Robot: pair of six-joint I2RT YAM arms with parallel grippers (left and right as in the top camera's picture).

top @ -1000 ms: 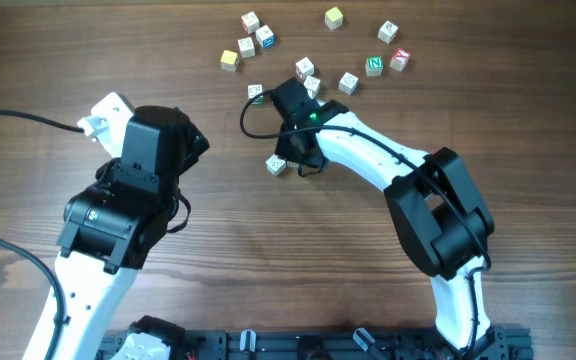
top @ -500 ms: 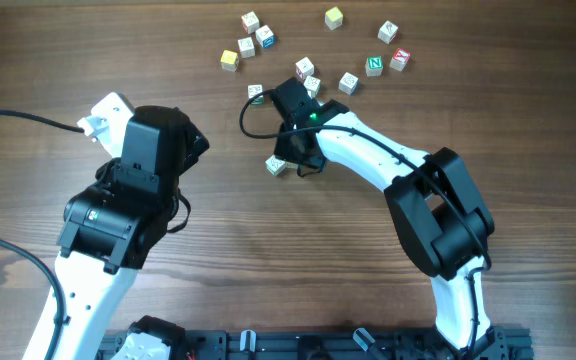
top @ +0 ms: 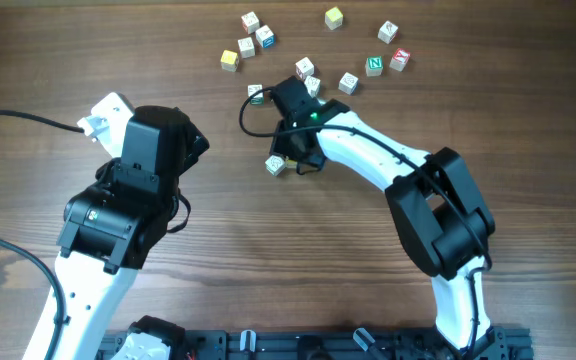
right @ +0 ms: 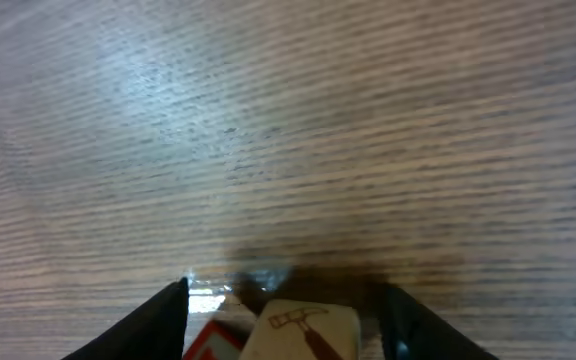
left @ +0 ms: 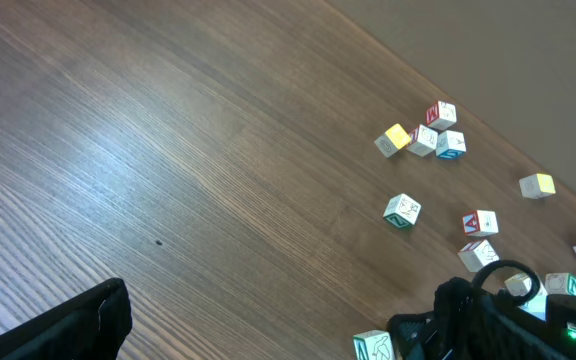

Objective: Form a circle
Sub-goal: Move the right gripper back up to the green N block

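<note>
Wooden cubes (top: 348, 82) are lying loose across the far middle of the table (top: 88, 40). No circle is showing yet, since the pieces are sitting in a ragged scatter, not a ring. The right gripper (right: 283, 292) is hanging low over a pale hammer cube (right: 303, 325), which is resting on the wood between the fingers. Its jaws are standing released, with a sliver of table showing on either side, so nothing is being grasped. A red-marked cube (right: 213, 342) is sitting just beside the hammer cube and crowding the finger at the left of the wrist view. Whether the two cubes are touching I cannot tell. From overhead the arm is hiding this spot.

Judging from this, the step in hand is setting a piece down. Doing it well is calling for a straight vertical lift with the jaws spread wider first, so neither finger is dragging the hammer cube or nudging its red neighbour. Any sideways drift while low is risking a knock, since such light cubes are likely sliding easily on smooth wood.

The green N cube (top: 373, 65) and a yellow cube (top: 334, 16) are lying well apart from the gripper. They are probably waiting to be fetched next and set close in. The left gripper (top: 190, 143) is hanging wide and empty, well apart from the cubes.
</note>
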